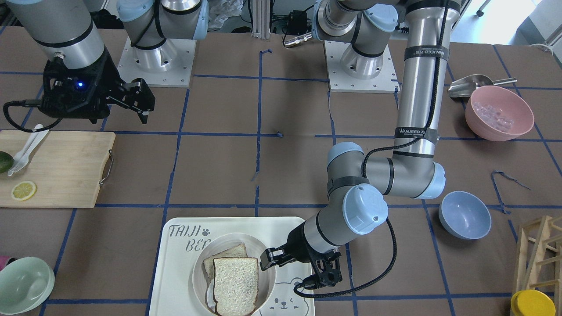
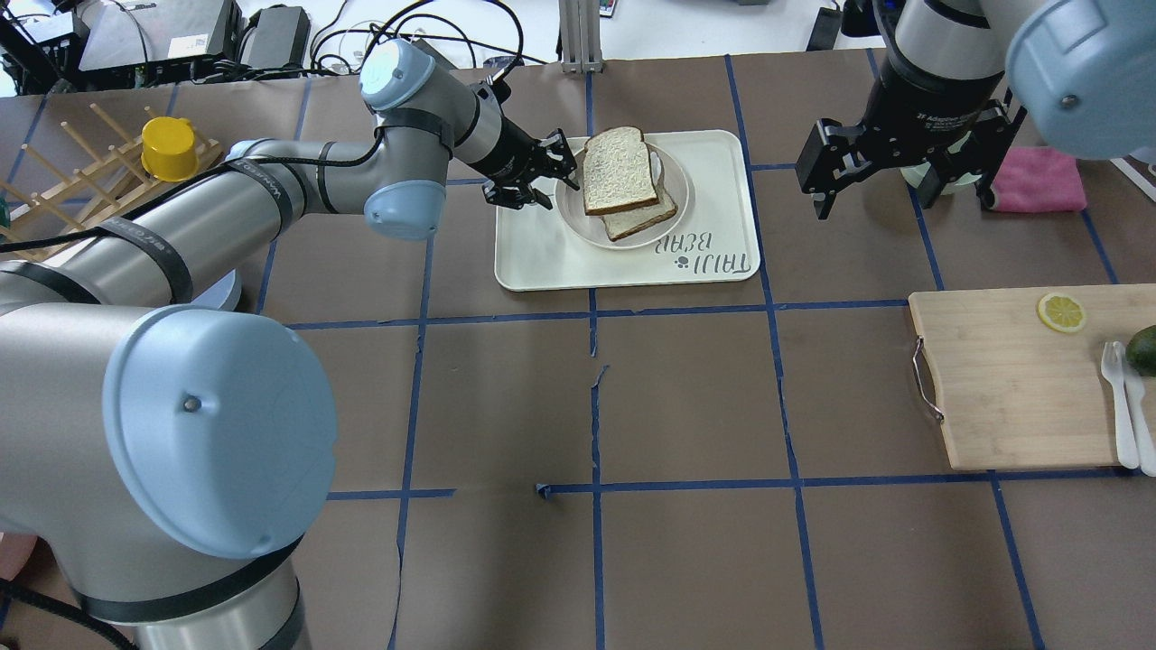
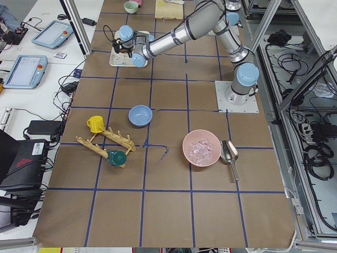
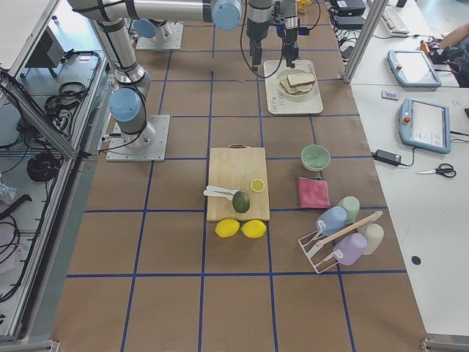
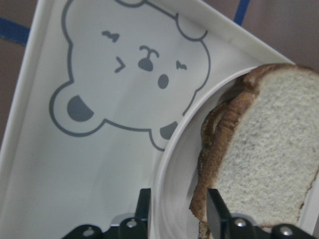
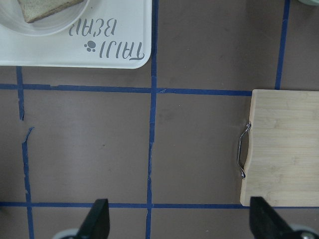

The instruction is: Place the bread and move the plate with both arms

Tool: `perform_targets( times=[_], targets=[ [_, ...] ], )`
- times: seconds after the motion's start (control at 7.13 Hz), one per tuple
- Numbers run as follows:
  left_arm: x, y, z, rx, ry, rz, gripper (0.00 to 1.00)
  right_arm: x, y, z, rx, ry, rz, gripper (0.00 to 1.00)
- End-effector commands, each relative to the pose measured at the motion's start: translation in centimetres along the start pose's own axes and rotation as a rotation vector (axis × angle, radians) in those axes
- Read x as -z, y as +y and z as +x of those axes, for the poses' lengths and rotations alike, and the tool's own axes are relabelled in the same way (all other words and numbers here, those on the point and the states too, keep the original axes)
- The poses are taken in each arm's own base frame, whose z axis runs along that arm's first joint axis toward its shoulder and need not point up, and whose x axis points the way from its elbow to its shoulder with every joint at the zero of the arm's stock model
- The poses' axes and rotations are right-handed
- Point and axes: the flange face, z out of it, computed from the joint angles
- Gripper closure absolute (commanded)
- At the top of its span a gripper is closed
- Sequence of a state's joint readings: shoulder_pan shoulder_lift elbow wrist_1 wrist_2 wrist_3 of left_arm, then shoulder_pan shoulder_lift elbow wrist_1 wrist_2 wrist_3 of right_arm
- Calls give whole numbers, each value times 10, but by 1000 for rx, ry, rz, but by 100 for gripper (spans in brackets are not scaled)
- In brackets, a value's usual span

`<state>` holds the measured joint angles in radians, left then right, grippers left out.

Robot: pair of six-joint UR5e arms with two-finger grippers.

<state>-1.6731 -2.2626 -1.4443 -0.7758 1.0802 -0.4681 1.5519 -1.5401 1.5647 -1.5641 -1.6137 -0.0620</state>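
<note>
The bread [image 1: 235, 285] [image 2: 619, 169], with pale crumb and dark crust, lies on top of a tanner slice [image 2: 646, 217] in the round cream plate [image 1: 199, 281] [image 2: 578, 212]. The plate sits on the bear-printed tray [image 2: 542, 262]. My left gripper [image 1: 265, 259] [image 2: 553, 167] is at the plate's edge. In the left wrist view [image 5: 178, 194] its fingers straddle the plate's rim [image 5: 174, 164], partly open, with the bread's crust [image 5: 269, 149] beside the inner finger. My right gripper [image 2: 903, 194] [image 1: 147, 103] hangs open and empty over the table to the tray's right [image 6: 179, 219].
A wooden cutting board [image 2: 1002, 379] with a lemon slice, an avocado and white cutlery lies on the right. A pink cloth [image 2: 1039, 179] and a green bowl [image 1: 24, 285] are near the right arm. A pink bowl [image 1: 499, 112], a blue bowl [image 1: 464, 214] and a wooden rack [image 2: 99, 171] stand on the left.
</note>
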Motion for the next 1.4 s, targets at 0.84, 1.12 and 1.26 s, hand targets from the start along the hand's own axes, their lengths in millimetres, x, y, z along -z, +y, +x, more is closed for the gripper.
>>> perform_targets(
  times=[0.84,1.12,1.26],
  targets=[
    [288,90,-1,-372,-516,-40,0,1,10,-1,52,-18,-47,0],
    [306,112,6,-390,-510,-5,0,5,11,-1,53,-13,-37,0],
    [312,115,9,-392,-505,6,0,5,11,-1,53,-15,-34,0]
  ],
)
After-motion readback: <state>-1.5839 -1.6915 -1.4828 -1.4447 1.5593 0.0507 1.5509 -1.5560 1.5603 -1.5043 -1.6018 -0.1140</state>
